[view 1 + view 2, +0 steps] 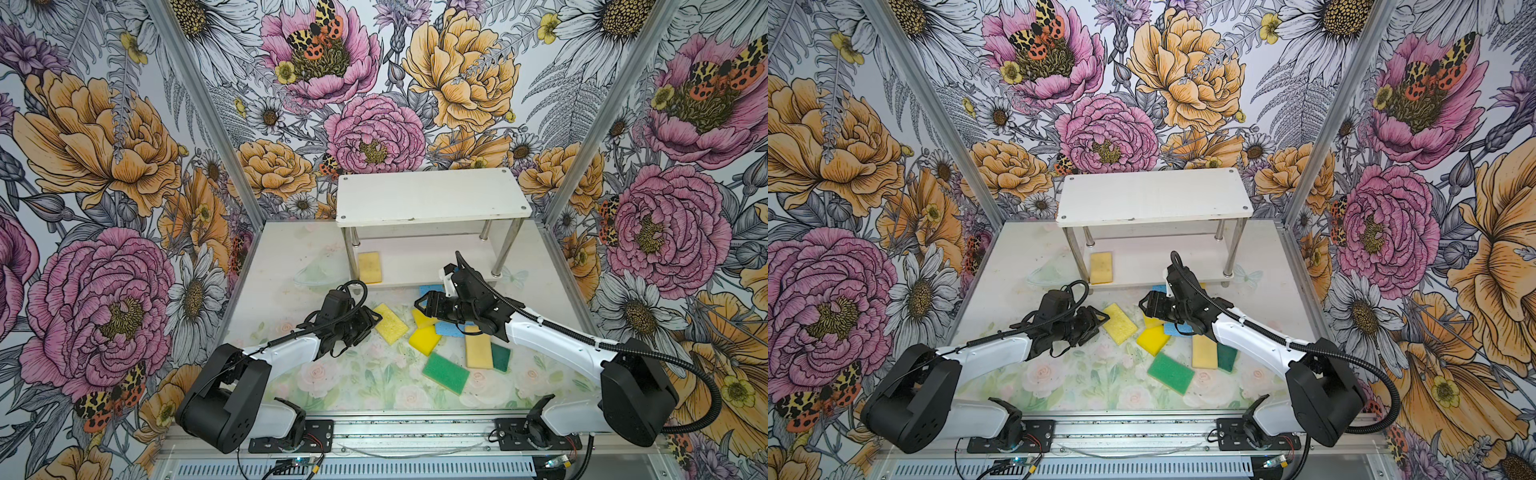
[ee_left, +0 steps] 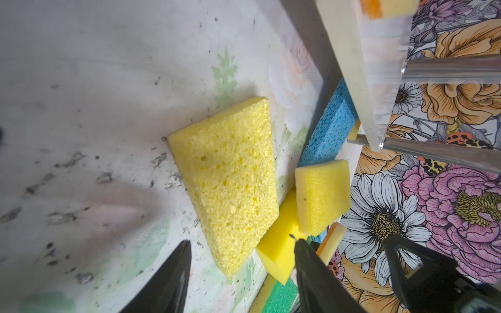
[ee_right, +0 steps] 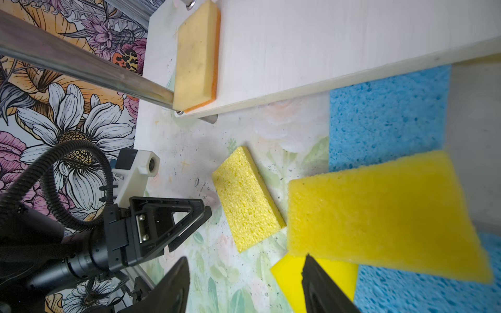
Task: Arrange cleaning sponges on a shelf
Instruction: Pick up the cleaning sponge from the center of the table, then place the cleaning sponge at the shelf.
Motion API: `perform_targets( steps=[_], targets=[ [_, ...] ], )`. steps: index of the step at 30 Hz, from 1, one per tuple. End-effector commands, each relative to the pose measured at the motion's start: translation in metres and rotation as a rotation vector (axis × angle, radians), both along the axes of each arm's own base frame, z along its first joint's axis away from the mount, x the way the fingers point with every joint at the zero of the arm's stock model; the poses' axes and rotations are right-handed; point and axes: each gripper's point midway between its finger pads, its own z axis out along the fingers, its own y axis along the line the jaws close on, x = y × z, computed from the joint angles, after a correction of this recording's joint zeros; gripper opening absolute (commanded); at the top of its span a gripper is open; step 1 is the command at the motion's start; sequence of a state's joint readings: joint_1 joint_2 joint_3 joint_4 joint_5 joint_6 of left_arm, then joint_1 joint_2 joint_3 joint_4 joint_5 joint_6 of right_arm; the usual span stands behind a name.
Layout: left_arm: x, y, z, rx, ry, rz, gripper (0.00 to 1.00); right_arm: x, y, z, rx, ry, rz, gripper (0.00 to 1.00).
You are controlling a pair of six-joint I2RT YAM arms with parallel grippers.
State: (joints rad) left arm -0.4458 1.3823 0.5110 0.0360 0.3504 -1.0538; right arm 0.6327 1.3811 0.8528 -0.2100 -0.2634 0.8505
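Setting: a booth with floral walls and a pale flower-printed table; nine sponges can be counted, one already on the shelf. Nearest you, one green sponge lies flat and alone, and a tan sponge overlaps a second green one. Mid-table, your left hand stands spread, its fingers either side of the near end of the pale porous sponge, not yet pressing it. This looks like the pick in hand: seat both fingers low on the long sides, squeeze only until the foam gives, and lift straight up before you travel. Your right hand is just beside it, also spread with bare table and a corner of a yellow sponge between the fingers, so keep the two apart. One right fingertip sits at a corner of the tilted yellow sponge, which leans over a bright yellow sponge; contact cannot be told. Farther off, the shelf has a bare top board, and one orange-backed sponge lies at an end of the lower board; set yours down beside it, clear of the chrome post. Hard to read: the right arm covers part of the pile, a blue sponge runs under the lower board's edge, and the top board hides the back of the lower one.
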Motion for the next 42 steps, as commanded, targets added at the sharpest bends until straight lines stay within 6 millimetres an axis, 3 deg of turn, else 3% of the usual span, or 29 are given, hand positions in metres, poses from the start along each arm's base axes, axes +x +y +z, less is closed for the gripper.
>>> perform_targets(
  steps=[1, 16, 28, 34, 38, 42],
  targets=[
    [0.015, -0.009, 0.009, -0.024, -0.044, 0.001, 0.56, 0.001, -0.004, 0.008, 0.008, -0.030, -0.001, 0.67],
    [0.013, -0.005, -0.019, -0.009, 0.033, 0.007, 0.36, 0.001, -0.011, 0.009, -0.003, -0.043, -0.034, 0.67],
    [0.011, -0.003, -0.027, -0.017, 0.057, 0.001, 0.00, 0.001, -0.012, 0.009, -0.003, -0.045, -0.036, 0.67],
    [0.010, -0.006, -0.002, -0.059, -0.017, -0.045, 0.00, -0.004, 0.001, 0.019, 0.038, -0.047, 0.045, 0.69],
    [0.006, -0.020, 0.030, -0.111, -0.116, -0.174, 0.00, -0.011, 0.015, 0.025, 0.084, -0.018, 0.121, 0.69],
    [-0.004, -0.024, 0.047, -0.087, -0.139, -0.285, 0.00, -0.017, 0.024, 0.027, 0.106, 0.004, 0.165, 0.68]
  ],
)
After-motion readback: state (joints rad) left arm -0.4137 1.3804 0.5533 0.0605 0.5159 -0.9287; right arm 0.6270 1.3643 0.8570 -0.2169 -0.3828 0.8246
